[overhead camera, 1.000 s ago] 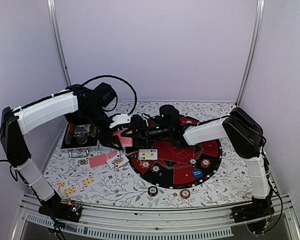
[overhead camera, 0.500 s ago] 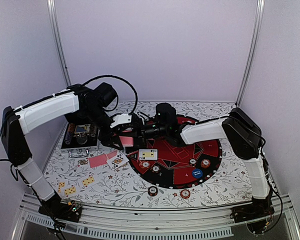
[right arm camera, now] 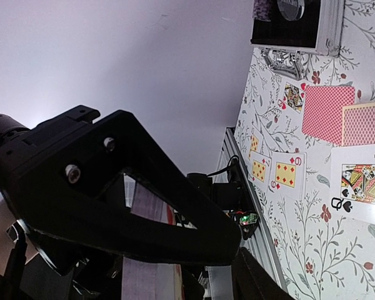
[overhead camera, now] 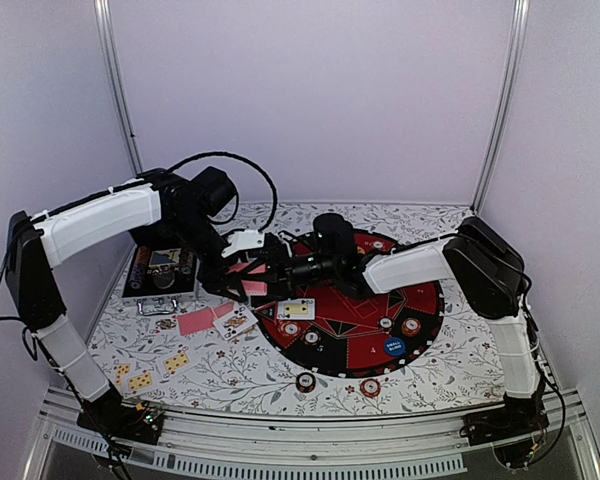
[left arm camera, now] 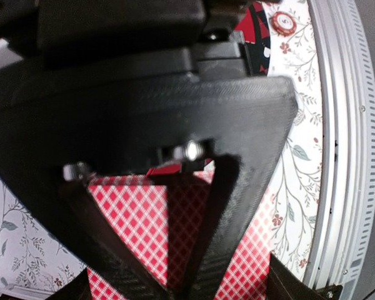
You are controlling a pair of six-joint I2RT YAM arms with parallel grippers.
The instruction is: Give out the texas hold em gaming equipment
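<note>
My left gripper [overhead camera: 238, 270] hangs above the table left of the mat, shut on a small stack of pink-red-backed cards [overhead camera: 250, 276]. In the left wrist view the checked card backs [left arm camera: 128, 225] fill the space round my left gripper [left arm camera: 175, 289]. My right gripper [overhead camera: 271, 266] reaches in from the right and meets that stack; a pale card face [right arm camera: 140, 275] shows by its fingers [right arm camera: 175, 219], and whether they pinch it is hidden. More cards lie on the table: one face-up [overhead camera: 296, 309], a pink-backed one [overhead camera: 194, 322], a queen [right arm camera: 362, 181]. Chips [overhead camera: 292, 329] and a blue button [overhead camera: 394, 348] sit on the mat.
The round black-and-red mat [overhead camera: 420, 290] covers the table's middle right. A silver case [overhead camera: 160, 272] lies open at the left, behind the left arm. Two chips [overhead camera: 305, 381] lie near the front edge. Yellow-faced cards [overhead camera: 176, 361] lie at the front left, by the metal rail [left arm camera: 344, 156].
My right gripper has stayed at the card stack in my left gripper, and its jaws have narrowed. The left gripper has stayed put with the cards.
</note>
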